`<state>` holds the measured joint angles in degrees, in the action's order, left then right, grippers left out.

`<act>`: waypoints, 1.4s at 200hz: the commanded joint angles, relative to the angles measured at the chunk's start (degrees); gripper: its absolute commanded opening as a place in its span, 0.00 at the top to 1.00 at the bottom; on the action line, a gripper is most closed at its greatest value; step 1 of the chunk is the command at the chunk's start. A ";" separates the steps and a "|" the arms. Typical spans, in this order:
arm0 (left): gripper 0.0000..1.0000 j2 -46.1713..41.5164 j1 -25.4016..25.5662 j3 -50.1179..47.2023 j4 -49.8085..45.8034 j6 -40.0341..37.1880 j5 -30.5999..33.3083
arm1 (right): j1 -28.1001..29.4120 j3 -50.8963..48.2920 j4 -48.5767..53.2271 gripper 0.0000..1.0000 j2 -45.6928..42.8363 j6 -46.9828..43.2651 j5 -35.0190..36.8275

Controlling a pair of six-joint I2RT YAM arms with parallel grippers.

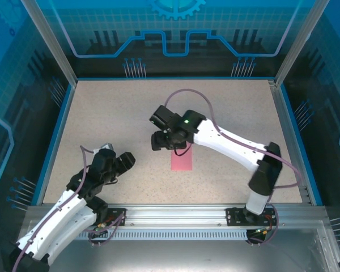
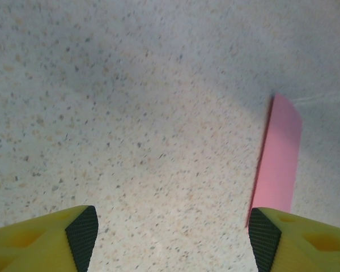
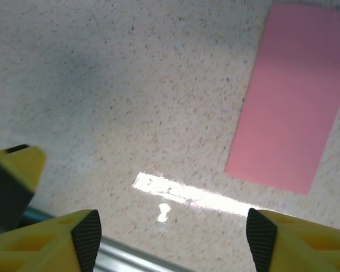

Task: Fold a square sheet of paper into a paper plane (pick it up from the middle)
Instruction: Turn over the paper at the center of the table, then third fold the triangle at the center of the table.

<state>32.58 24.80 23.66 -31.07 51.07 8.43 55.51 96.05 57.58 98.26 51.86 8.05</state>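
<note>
The pink-red sheet of paper (image 1: 181, 160) lies flat on the table as a narrow rectangle, about half as wide as it is long. My right gripper (image 1: 161, 141) hangs over the table just beyond its far left corner, open and holding nothing. In the right wrist view the paper (image 3: 292, 96) lies up and to the right of the open gripper (image 3: 173, 235). My left gripper (image 1: 124, 160) stands open to the left of the sheet, apart from it. In the left wrist view the paper (image 2: 277, 158) runs down to the right fingertip (image 2: 263, 238), and bare table lies between the fingers of the gripper (image 2: 173, 232).
The speckled table (image 1: 113, 113) is bounded by blue edging and glass walls. An aluminium rail (image 1: 175, 214) runs along the near edge and shows as the rail (image 3: 136, 255) in the right wrist view. A yellow and black piece (image 3: 11, 181) sits at that view's left edge.
</note>
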 commanded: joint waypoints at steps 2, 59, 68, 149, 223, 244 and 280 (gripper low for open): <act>0.25 -0.91 -0.54 -1.84 0.27 -0.45 -2.78 | 0.21 -5.56 -7.78 0.23 -6.28 4.89 -5.50; 0.25 -1.83 -0.54 -1.68 0.18 1.32 -2.82 | 0.13 -2.74 -4.99 0.12 -9.08 9.40 -4.36; 0.25 -1.58 -0.59 -1.38 -0.11 1.30 -2.73 | 0.14 -1.59 -4.86 0.11 -8.64 9.23 -4.43; 0.25 3.84 -0.54 -0.56 2.79 0.17 -2.88 | -1.28 1.94 -3.96 0.06 -8.03 6.80 -3.51; 0.22 10.53 -0.59 0.63 8.47 -1.82 -9.38 | -9.71 -20.75 -14.38 0.01 -17.84 2.44 -5.60; 0.25 15.57 -0.47 2.76 10.94 -2.03 -13.66 | -13.21 -26.02 -15.16 0.01 -18.25 0.21 -7.78; 0.34 25.87 3.42 7.06 18.07 -0.80 -16.19 | -21.30 -35.83 -22.61 0.03 -18.50 -3.41 -17.65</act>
<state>53.41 25.61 26.55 -19.75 50.57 -3.92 38.59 64.62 40.80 80.93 52.31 -1.76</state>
